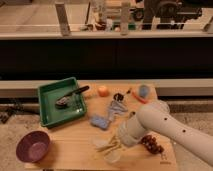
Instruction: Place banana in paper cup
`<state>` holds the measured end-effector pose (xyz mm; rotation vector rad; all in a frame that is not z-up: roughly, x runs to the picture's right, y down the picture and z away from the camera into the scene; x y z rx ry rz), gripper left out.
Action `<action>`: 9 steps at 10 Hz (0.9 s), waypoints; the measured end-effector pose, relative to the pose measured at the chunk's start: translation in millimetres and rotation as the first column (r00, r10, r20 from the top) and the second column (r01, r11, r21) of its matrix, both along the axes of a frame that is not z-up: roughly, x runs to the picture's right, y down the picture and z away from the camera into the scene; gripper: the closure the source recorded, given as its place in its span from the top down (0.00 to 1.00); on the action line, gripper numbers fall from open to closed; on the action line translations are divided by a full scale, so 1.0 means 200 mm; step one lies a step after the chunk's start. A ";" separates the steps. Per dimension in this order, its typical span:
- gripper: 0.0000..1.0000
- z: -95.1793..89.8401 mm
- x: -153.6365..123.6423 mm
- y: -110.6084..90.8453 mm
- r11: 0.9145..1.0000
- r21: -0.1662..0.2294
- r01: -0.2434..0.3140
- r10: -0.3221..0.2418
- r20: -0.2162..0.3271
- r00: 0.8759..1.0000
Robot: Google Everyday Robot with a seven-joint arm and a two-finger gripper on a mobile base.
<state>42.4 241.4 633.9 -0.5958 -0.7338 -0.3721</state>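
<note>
The pale-yellow banana [106,146] is at my gripper's fingers, above the wooden table near its front edge. The small white paper cup [113,157] sits just below it, touching or nearly touching it. My gripper [120,140] is at the end of the thick white arm that comes in from the lower right. It is well above the table, at the banana's right end and just above the cup. The wrist hides where it meets the banana.
A green tray [46,114] with a dark utensil is at the back left and a purple bowl [32,147] at the front left. An orange fruit [103,90], a light-blue cup [144,91], a carrot [139,98], a blue-grey object [99,122] and grapes [152,144] lie around.
</note>
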 end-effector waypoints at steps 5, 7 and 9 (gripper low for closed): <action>0.80 0.03 -0.01 0.01 1.000 -0.013 -0.010 0.010 0.004 1.000; 0.80 0.03 0.00 0.01 1.000 -0.010 -0.018 0.018 0.000 1.000; 0.80 0.03 0.01 0.02 1.000 -0.004 -0.026 0.026 -0.004 1.000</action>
